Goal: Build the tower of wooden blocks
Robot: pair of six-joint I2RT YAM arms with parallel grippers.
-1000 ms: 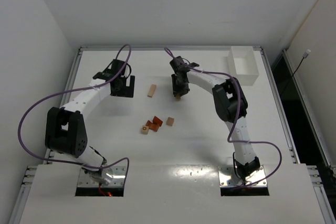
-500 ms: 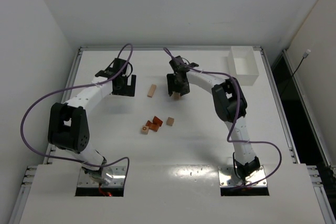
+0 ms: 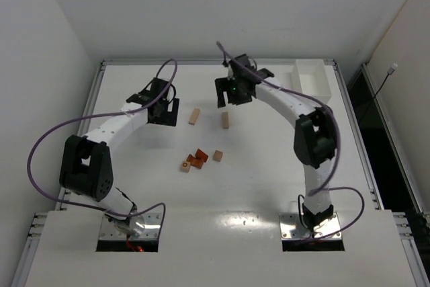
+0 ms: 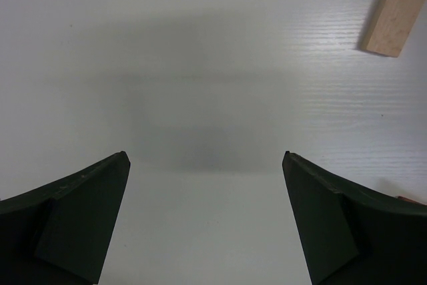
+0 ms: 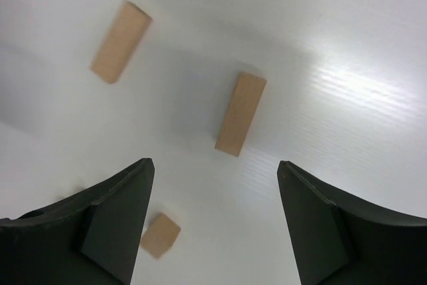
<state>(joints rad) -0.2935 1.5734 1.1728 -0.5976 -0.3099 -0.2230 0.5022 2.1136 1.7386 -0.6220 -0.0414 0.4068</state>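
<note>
The wood blocks lie loose on the white table. Two pale tan bars lie side by side, one [image 3: 194, 116] on the left and one [image 3: 226, 120] on the right. Nearer the arms sit a tan cube [image 3: 218, 155], reddish-orange blocks [image 3: 197, 158] and another tan cube [image 3: 185, 165]. My right gripper [image 3: 236, 92] hovers open above the right bar [image 5: 241, 113], holding nothing [image 5: 215, 162]; the other bar [image 5: 121, 42] and a cube [image 5: 160, 235] also show there. My left gripper [image 3: 161, 109] stands open and empty [image 4: 205, 155], left of the left bar [image 4: 395, 11].
A white rectangular tray [image 3: 312, 84] stands at the back right corner of the table. Raised metal rails [image 3: 101, 65] frame the table's edges. Purple cables loop off both arms.
My right gripper opened, left its tan bar lying on the table, and pulled up and back from it. My left gripper shifted a little right toward the left bar.
</note>
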